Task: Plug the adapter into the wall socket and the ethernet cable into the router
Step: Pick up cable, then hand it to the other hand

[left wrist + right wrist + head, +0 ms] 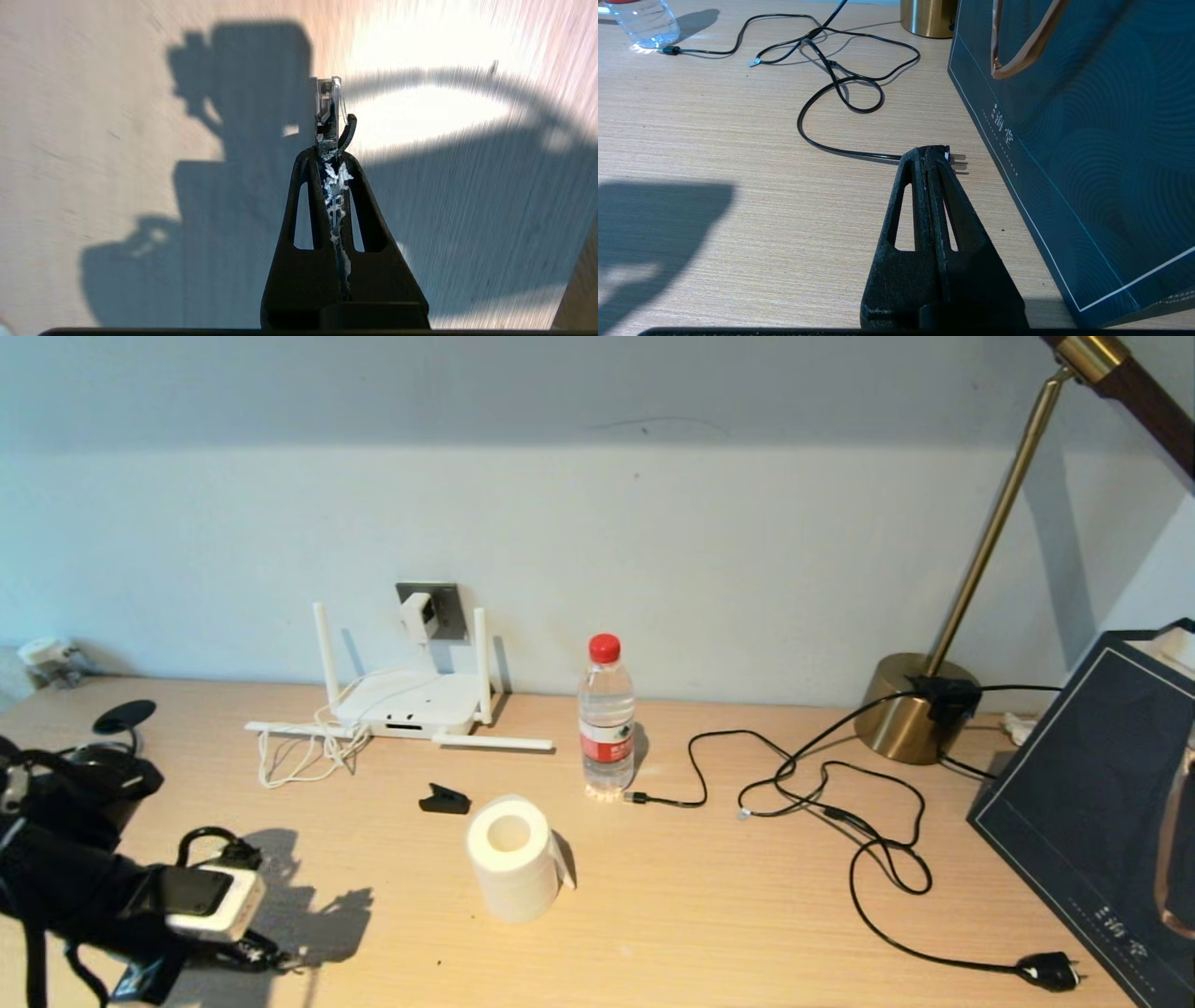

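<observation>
The left claw [332, 140], at the desk's [709, 915] near-left corner, is clenched on the ethernet cable's clear connector [328, 109], well apart from the router [408, 706]. The adapter [419, 616] sits in the wall socket [446, 607]. A tissue roll [513, 859] and black clip [444, 799] lie between. The right claw [934, 154] rests clenched beside a black plug [957, 161].

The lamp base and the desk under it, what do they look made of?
The round gold lamp base looks like brushed brass-toned metal, judging by its soft sheen. The pale tan desk shows fine straight grain lines, so wood or a wood-look laminate; which one cannot be told.
</observation>
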`<state>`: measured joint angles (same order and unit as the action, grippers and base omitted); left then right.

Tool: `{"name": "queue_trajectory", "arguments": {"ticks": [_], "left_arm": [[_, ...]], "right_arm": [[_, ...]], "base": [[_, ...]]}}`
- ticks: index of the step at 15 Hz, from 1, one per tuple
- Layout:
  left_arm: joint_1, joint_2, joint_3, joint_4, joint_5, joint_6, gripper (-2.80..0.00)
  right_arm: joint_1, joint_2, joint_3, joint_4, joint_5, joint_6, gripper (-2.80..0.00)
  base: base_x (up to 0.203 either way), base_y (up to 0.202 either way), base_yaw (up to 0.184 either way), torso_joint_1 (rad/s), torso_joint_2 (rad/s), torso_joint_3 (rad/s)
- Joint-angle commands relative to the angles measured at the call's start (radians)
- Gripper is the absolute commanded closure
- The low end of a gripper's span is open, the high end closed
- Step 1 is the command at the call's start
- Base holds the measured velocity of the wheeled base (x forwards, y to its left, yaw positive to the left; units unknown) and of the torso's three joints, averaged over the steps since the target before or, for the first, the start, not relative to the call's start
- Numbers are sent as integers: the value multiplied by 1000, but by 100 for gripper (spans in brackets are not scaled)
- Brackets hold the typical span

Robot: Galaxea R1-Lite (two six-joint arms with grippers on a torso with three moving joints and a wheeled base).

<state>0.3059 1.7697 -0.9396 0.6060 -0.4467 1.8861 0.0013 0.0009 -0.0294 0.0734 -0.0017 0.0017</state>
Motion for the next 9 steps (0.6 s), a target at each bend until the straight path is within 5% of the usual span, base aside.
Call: {"name": "queue_trajectory", "arguments": {"ticks": [1, 5, 7, 9], "left_arm": [[-16, -138, 8, 6, -66, -57, 0], [-112, -292, 32, -31, -151, -343, 0], [-144, -282, 39, -154, -154, -384, 0], [-212, -271, 68, -296, -161, -531, 0]], "right_arm": [[0, 1, 0, 0, 0, 0, 0], [0, 1, 0, 0, 0, 0, 0], [0, 1, 0, 0, 0, 0, 0], [0, 1, -1, 0, 0, 0, 0]], "base": [[0, 0, 0, 0, 0, 0], [0, 0, 0, 0, 0, 0], [0, 0, 0, 0, 0, 0], [0, 0, 0, 0, 0, 0]]}}
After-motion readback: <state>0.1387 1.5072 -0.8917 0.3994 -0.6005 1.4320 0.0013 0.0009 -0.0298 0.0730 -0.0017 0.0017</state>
